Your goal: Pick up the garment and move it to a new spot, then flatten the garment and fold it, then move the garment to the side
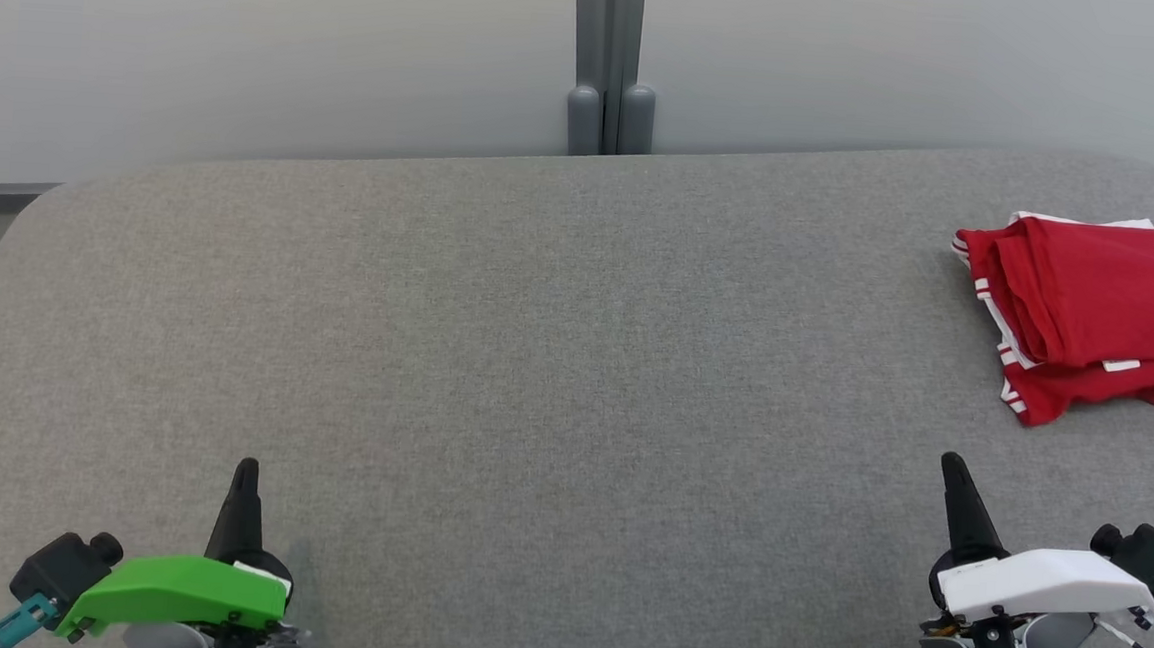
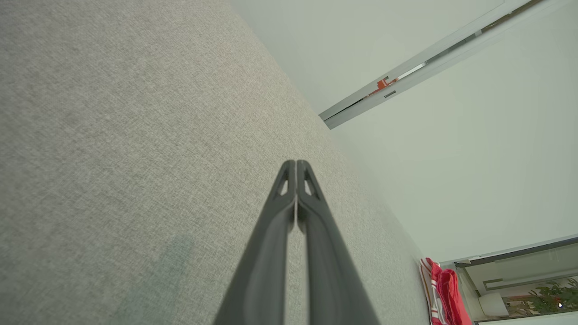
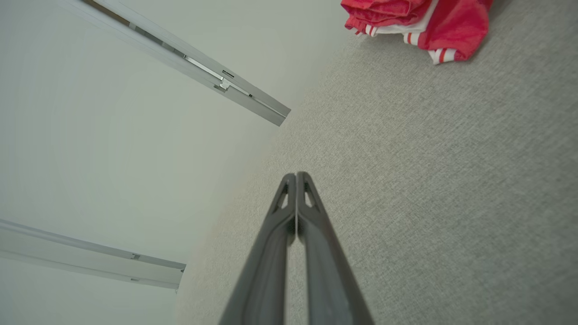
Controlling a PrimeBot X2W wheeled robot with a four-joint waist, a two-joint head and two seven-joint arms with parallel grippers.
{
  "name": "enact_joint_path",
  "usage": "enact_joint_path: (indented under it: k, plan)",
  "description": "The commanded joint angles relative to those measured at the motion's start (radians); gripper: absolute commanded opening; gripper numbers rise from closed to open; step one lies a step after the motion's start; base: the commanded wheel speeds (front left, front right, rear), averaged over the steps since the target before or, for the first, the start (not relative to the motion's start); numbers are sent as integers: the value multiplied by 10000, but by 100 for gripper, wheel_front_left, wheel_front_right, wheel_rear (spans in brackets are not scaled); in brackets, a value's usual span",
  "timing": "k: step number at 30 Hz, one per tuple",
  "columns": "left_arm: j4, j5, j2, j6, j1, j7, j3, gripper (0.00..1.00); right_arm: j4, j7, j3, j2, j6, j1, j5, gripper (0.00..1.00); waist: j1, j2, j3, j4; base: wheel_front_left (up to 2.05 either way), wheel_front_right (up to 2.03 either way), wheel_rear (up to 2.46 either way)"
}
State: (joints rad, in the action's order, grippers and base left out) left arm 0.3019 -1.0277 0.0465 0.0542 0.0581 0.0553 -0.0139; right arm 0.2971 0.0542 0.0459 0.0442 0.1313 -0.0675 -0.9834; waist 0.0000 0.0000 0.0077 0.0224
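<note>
**Red garment at table's far right, both grippers closed and empty**

Nearest, at lower left: the green-shelled left gripper [image 1: 245, 469], two long dark fingers pressed tip to tip, holding nothing. At lower right: the white-shelled right gripper [image 1: 951, 465], likewise closed on nothing, pointing up the table. Between and beyond them: a bare stretch of the rounded grey fabric-covered table [image 1: 535, 362].

Farther on, ahead of the right gripper and a little to its outer side, well apart from the fingertips: the red cloth garment with white striped trim [image 1: 1089, 305]. Lies in layered folds near the table's right edge, partly cut off by the frame. Longer side apparently running across the table, though hard to confirm with that end out of frame.

Plainly the nearer arm: the right, with the left well across the table. Could be a loose bundle waiting to be lifted, or one folded and set aside. Impossible to say from this moment.

Behind: pale wall and grey upright post [image 1: 608, 65].
</note>
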Motion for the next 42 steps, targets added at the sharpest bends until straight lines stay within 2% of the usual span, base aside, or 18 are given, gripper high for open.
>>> enact_joint_path:
  k: [1,42]
  plan:
    - [-130,-316,34,111,302,-71,98,0,-158,-74,55,47,-3,-242,-319,0,0,0,-1,-4,0,0,0]
    - [-423,-3846,52,541,492,-1118,874,0,-414,-1111,468,71,-2,-395,-4123,0,0,0,-26,-127,0,0,0]
